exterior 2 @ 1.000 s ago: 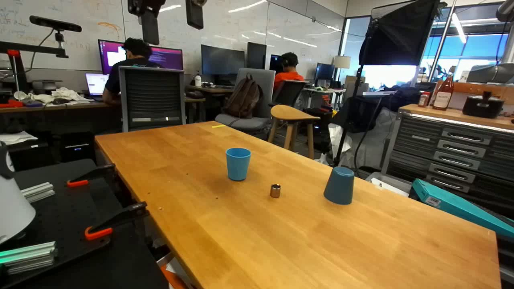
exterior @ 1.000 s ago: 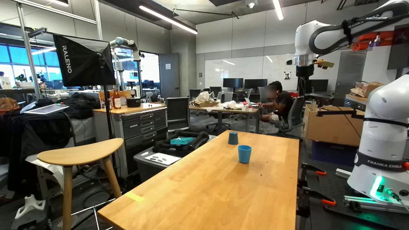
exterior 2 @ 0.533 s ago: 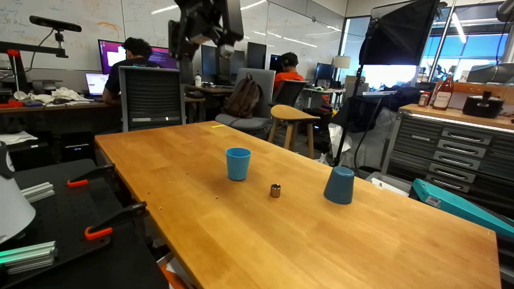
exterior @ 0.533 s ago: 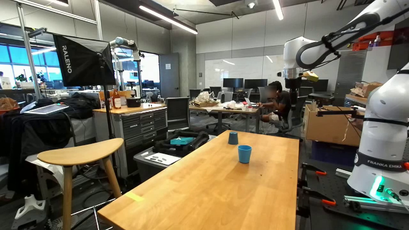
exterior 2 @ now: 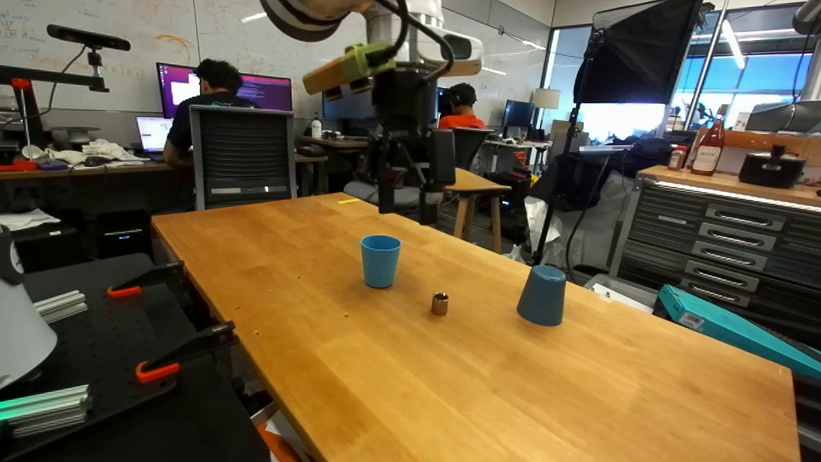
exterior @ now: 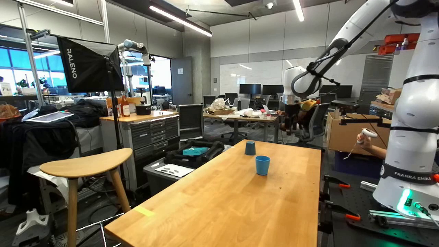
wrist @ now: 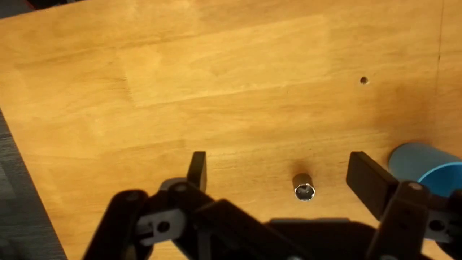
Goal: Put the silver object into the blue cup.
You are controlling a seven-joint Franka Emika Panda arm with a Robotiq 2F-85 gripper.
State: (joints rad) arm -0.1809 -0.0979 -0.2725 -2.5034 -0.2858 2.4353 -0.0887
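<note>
Hand [wrist: 277, 168] lower (FRANKA EMIKA arm [exterior: 416, 106])

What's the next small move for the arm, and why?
Probably nudge the open jaws toward the upright blue cup, centring them over the silver socket before lowering: in the wrist view it appears between them but off-centre, on the cup's side.

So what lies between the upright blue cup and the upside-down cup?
The silver socket stands roughly between the upright blue cup and the upside-down cup, touching neither; this shows in an exterior view.
</note>
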